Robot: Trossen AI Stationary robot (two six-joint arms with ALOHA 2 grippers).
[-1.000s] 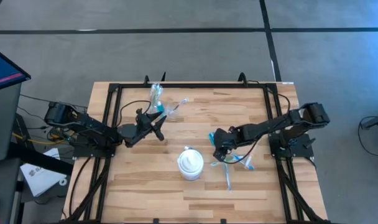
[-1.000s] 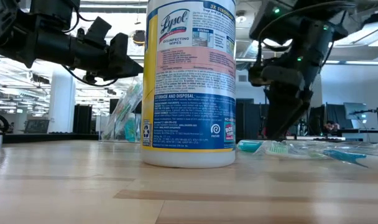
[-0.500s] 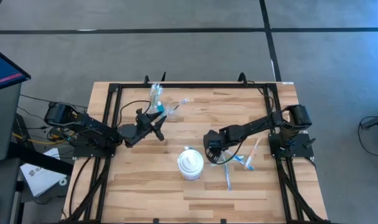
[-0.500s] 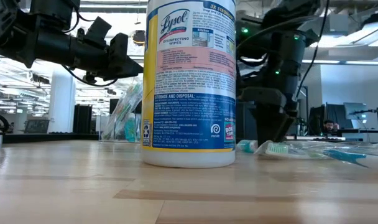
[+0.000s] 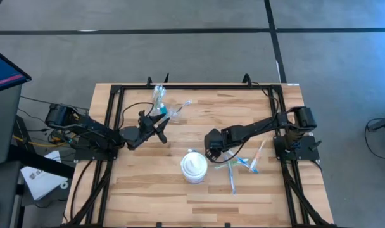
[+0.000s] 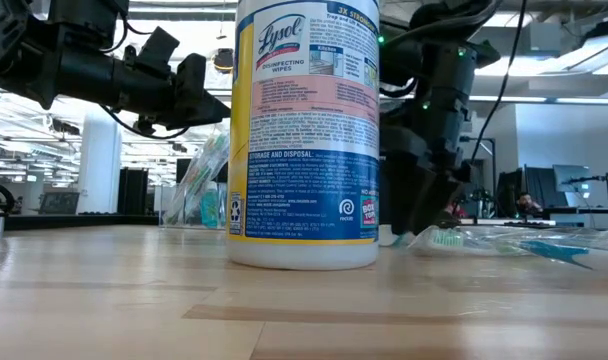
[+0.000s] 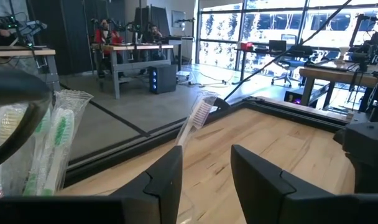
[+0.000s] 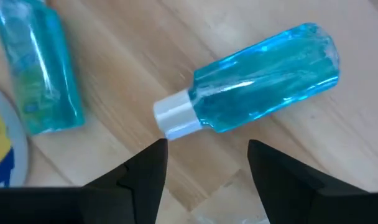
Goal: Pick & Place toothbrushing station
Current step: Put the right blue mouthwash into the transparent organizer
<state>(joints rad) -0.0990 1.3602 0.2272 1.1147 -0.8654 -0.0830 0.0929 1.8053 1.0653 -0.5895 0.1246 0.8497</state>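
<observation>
A clear cup (image 5: 157, 95) holding green toothbrushes (image 7: 49, 140) stands near the table's far edge. A wrapped toothbrush (image 5: 180, 109) slants up beside it, and its near end reaches between the open fingers of my left gripper (image 5: 161, 128), with no hold showing. My right gripper (image 5: 211, 143) is open and points down just above a blue tube with a white cap (image 8: 257, 81) that lies flat on the table. A second blue tube (image 8: 40, 74) lies beside it. More wrapped toothbrushes (image 5: 233, 170) lie on the table to the right.
A tall white Lysol wipes tub (image 5: 194, 166) stands right beside my right gripper, toward the near left; it fills the middle of the low view (image 6: 306, 130). A black frame (image 5: 199, 87) runs round the table's far and side edges.
My right gripper has gone toward the table's left, closer to the wipes tub, and down toward the table by the tubes. My left arm has kept still.
</observation>
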